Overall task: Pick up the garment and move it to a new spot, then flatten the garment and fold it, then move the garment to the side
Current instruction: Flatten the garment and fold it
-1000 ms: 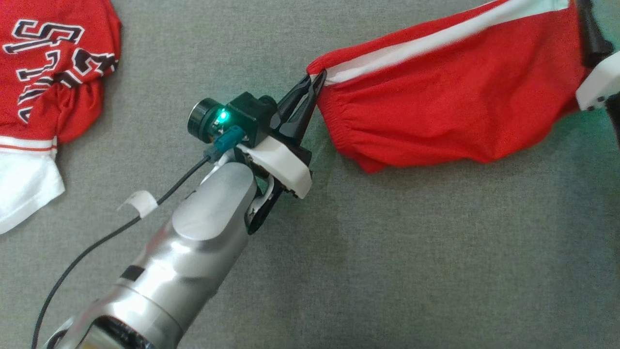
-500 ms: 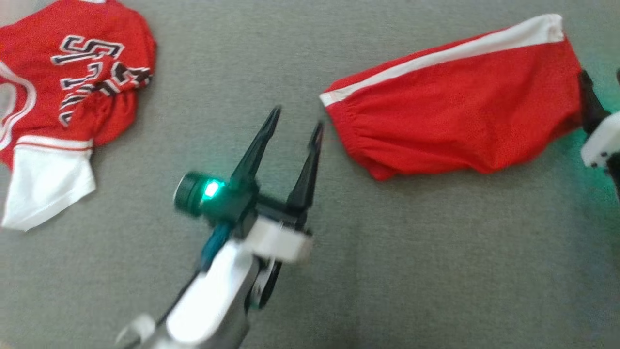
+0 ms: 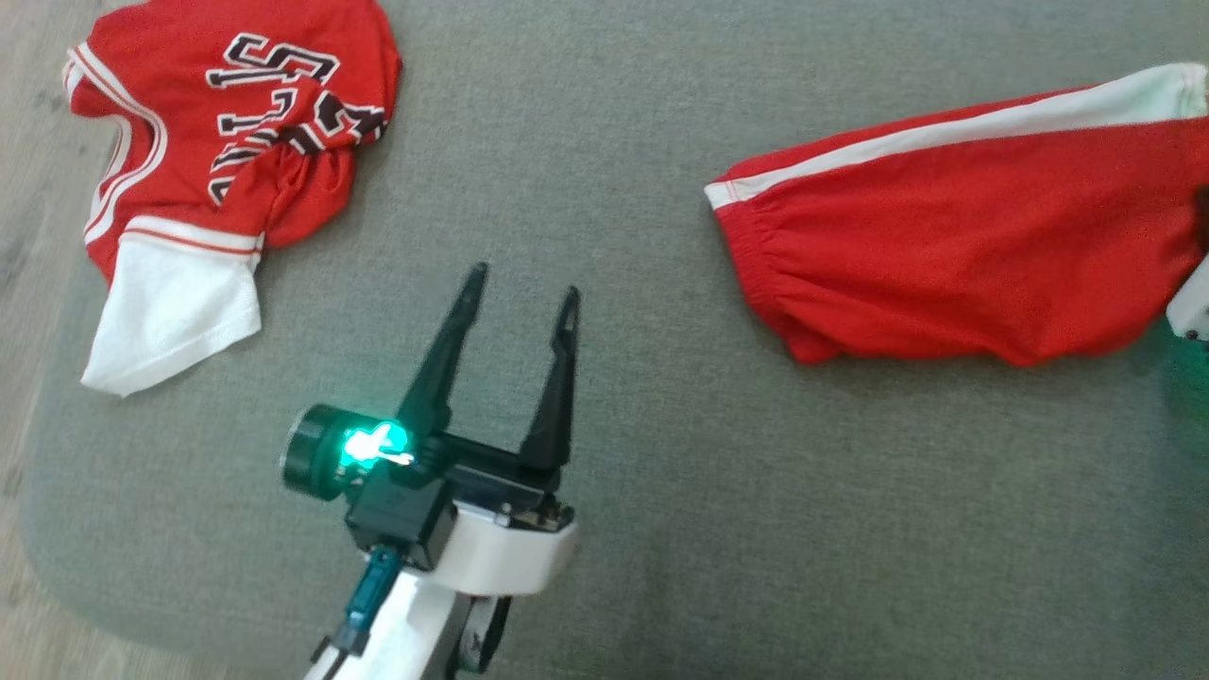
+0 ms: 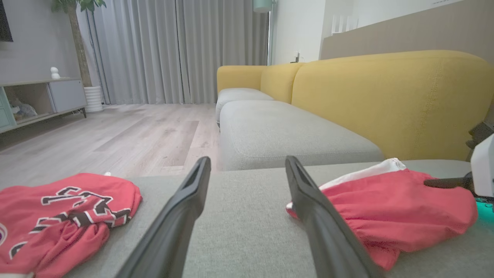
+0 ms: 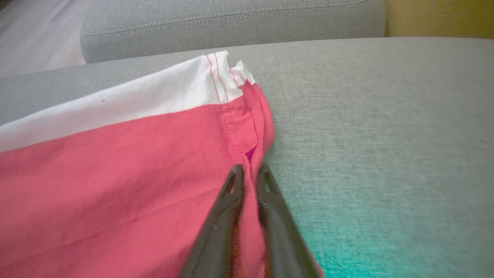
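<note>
Pinching the side edge of the red shorts (image 5: pixel 115 173), the right gripper (image 5: pixel 250 170) has its two dark fingers (image 5: pixel 216 231) almost together. A thin bit of red cloth is caught between them (just below the stitched hem). The white stripe of the shorts runs along the far side, away from this grip.

The left gripper (image 3: pixel 523 281) has its fingers spread wide, and they hold nothing. It hangs over a bare part of the grey cushion (image 3: pixel 718 529), with its tips pointing away from the robot. A green light glows on its wrist camera.

The shorts lie long and fairly flat on the cushion, on the robot's right. Their bunched waist end points toward the left gripper and is near it but not touching it. Between the two is only grey cushion.

On the robot's left, a crumpled red jersey (image 3: pixel 227 142) sits by the cushion's corner, well apart from the shorts. It has black and white letters and a white part sticking out.

Behind the cushion stands a yellow sofa back (image 4: pixel 386 100). Further off there is a wooden floor (image 4: pixel 115 131), long grey curtains (image 4: pixel 173 50) and a low cabinet (image 4: pixel 42 96).
</note>
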Available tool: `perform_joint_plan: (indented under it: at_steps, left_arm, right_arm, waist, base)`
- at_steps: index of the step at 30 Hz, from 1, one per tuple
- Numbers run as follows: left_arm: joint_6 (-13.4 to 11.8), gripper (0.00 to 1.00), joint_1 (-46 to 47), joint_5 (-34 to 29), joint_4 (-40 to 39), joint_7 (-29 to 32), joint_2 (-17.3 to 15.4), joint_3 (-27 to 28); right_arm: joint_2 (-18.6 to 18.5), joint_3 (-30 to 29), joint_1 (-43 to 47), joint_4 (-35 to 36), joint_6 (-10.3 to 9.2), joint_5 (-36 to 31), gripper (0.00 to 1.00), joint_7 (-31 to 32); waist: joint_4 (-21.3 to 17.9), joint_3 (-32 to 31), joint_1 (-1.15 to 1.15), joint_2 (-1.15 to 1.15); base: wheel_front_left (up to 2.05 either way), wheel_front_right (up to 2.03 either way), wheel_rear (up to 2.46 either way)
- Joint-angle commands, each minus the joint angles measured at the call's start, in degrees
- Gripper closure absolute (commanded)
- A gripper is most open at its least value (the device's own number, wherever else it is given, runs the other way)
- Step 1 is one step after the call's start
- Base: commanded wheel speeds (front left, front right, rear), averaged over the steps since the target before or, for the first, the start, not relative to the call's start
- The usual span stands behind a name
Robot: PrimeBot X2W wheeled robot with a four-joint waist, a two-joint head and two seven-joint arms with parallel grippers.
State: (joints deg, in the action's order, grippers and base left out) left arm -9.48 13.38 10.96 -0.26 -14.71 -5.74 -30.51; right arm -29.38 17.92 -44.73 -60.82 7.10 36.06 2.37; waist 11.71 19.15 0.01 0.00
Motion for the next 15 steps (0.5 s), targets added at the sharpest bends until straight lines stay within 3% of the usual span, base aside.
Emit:
perform_joint_plan:
  at_steps: [1,10,15]
  left_arm:
    - [0.1,0.00,-0.3,-0.6,-2.2,-0.3,0.0,2.7]
    - [0.8,0.00,-3.5,-1.8,-2.8,-0.3,0.5,5.7]
    - [1.5,0.00,-4.5,-1.9,-2.2,-0.3,0.9,7.0]
  right_arm:
    - [-1.4,0.6,0.6,0.2,0.39,0.5,1.00,-1.1]
    - [-6.6,0.6,2.5,-3.4,0.39,-0.2,1.00,-5.1]
    - [-7.5,2.4,1.1,0.3,0.39,-0.5,1.00,-6.7]
  waist:
    - [-0.5,-0.5,-0.01,0.00]
    - [-5.2,-5.0,-0.01,0.00]
    - [-7.5,-6.8,-0.01,0.00]
  base:
    - [0.00,0.00,0.00]
    - [0.00,0.00,0.00]
    - [0.00,0.00,0.00]
